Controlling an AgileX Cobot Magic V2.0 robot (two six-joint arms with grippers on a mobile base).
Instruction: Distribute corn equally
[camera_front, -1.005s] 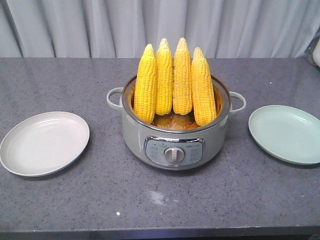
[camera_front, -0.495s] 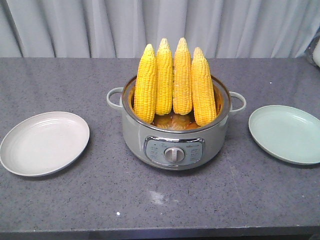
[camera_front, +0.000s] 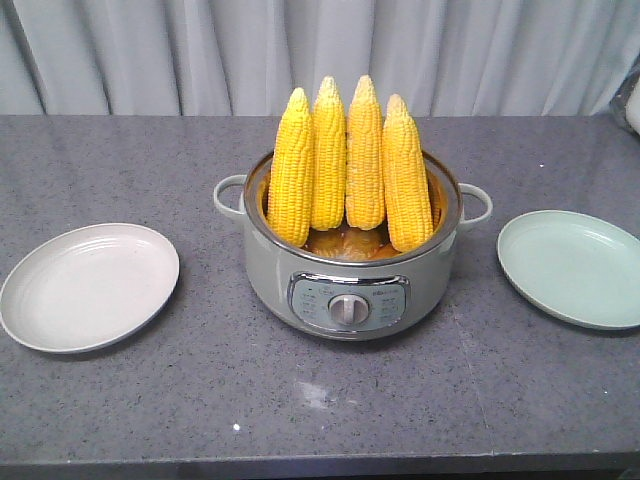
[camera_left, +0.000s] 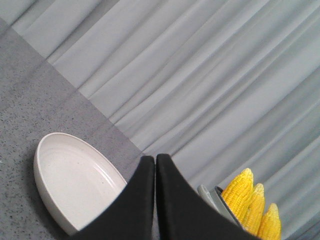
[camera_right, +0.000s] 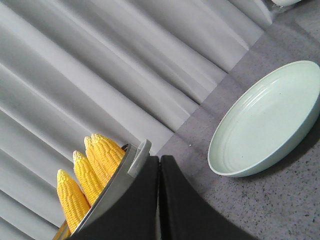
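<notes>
Presently, the corn (camera_front: 365, 160) is found in an electric pot (camera_front: 345, 290) at the middle of the grey bench (camera_front: 150, 400). Four cobs are stood upright side by side, paler tips up, with their upper halves well above the rim. A cream plate (camera_front: 88, 287) is set on the bench to the pot's left and a pale green plate (camera_front: 572, 268) to its right, each apart from the pot.

Left hand (camera_left: 155, 160): the two black fingers are pressed together along their length and nothing is gripped. It is held above the bench, with the cream plate below and beside it, untouched.

Right hand (camera_right: 159, 160): the fingers are likewise closed flat against each other and nothing is held. The green plate is seen off to one side, and the pot's handle and cob tips to the other. A pleated grey curtain (camera_front: 150, 50) is noted behind the bench.
</notes>
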